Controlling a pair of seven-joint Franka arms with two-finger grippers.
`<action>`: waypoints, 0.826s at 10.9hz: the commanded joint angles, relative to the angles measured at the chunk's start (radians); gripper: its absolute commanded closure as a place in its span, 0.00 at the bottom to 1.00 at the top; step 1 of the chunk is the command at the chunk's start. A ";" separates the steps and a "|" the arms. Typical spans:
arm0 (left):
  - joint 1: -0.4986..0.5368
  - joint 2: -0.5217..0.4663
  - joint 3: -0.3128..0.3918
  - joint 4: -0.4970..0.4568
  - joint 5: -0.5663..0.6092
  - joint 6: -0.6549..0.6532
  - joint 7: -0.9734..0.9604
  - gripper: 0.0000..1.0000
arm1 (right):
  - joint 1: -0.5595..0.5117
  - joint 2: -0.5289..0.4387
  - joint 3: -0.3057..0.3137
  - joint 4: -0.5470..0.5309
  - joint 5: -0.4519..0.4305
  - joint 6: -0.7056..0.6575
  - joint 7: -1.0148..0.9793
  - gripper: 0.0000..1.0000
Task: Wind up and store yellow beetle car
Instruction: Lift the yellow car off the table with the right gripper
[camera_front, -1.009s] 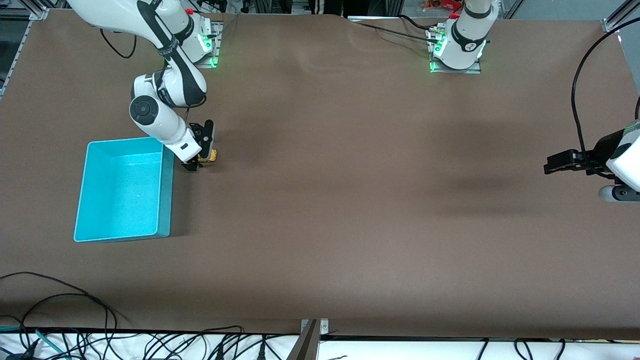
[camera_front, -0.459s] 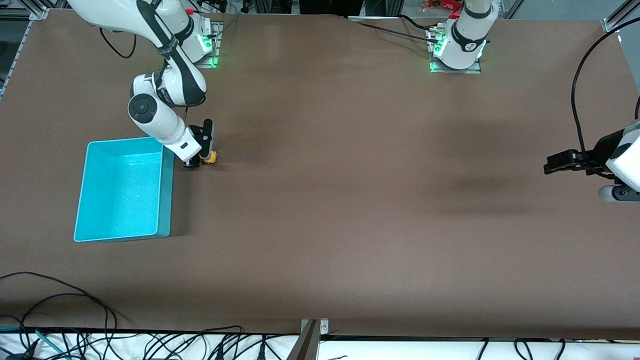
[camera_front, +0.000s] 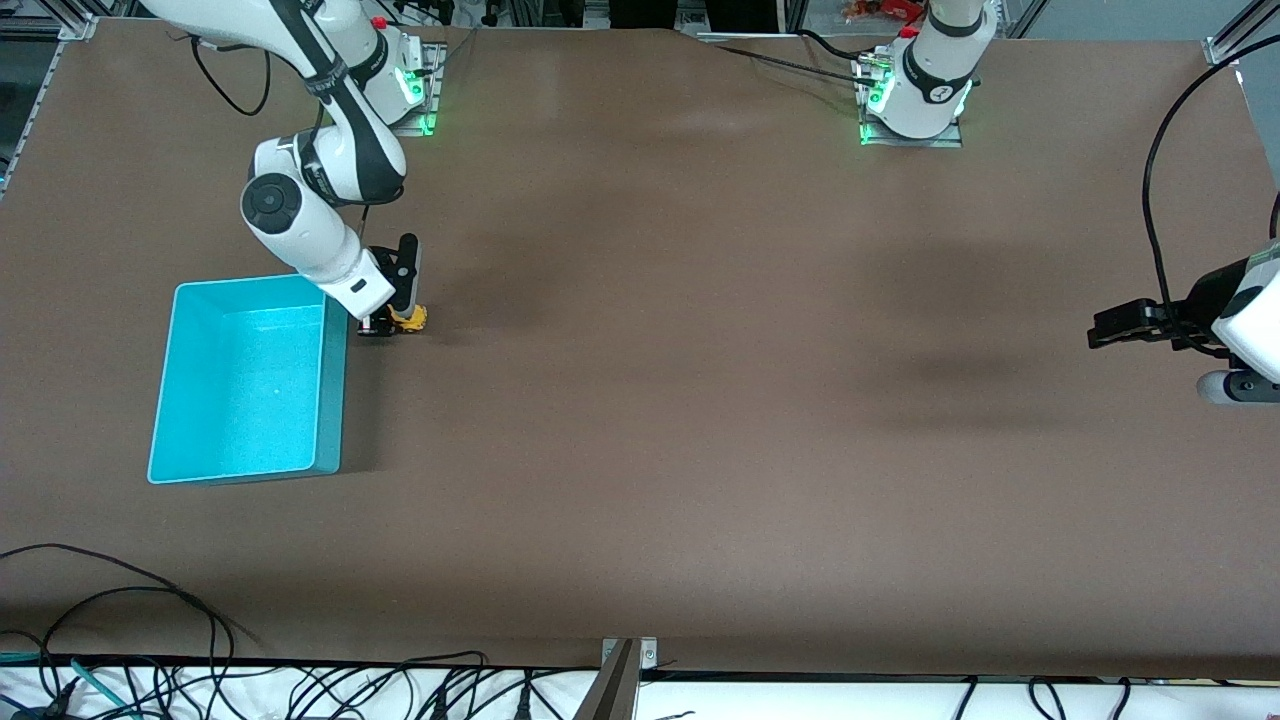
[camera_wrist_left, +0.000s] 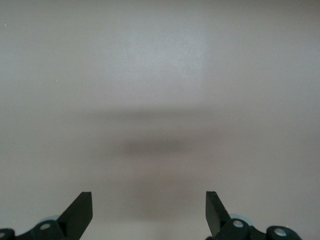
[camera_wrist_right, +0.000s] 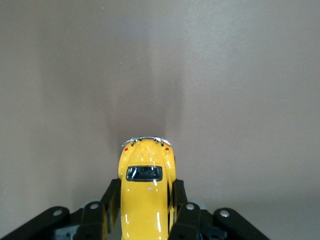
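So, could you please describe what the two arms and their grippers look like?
Both arms are glossy white with black joint bands. The right arm has a round black cap on one joint and a black cable along it; green lights glow at both bases. The left gripper and right gripper are black with flat fingers.

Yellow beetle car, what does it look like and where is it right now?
The yellow beetle car is tiny, rounded and glossy, with a dark window, a chrome bumper and two small red lights. The right end effector is shut on its sides, just beside the turquoise bin, low over the brown table.
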 joint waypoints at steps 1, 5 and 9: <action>-0.003 -0.005 0.004 0.010 -0.018 -0.002 0.018 0.00 | -0.005 -0.110 0.008 -0.003 0.009 -0.091 -0.012 0.95; -0.005 -0.005 0.004 0.010 -0.016 -0.002 0.018 0.00 | -0.006 -0.168 0.006 0.085 0.014 -0.278 -0.020 0.95; -0.005 -0.005 0.004 0.010 -0.016 -0.002 0.018 0.00 | -0.032 -0.126 -0.015 0.189 0.012 -0.367 -0.131 0.95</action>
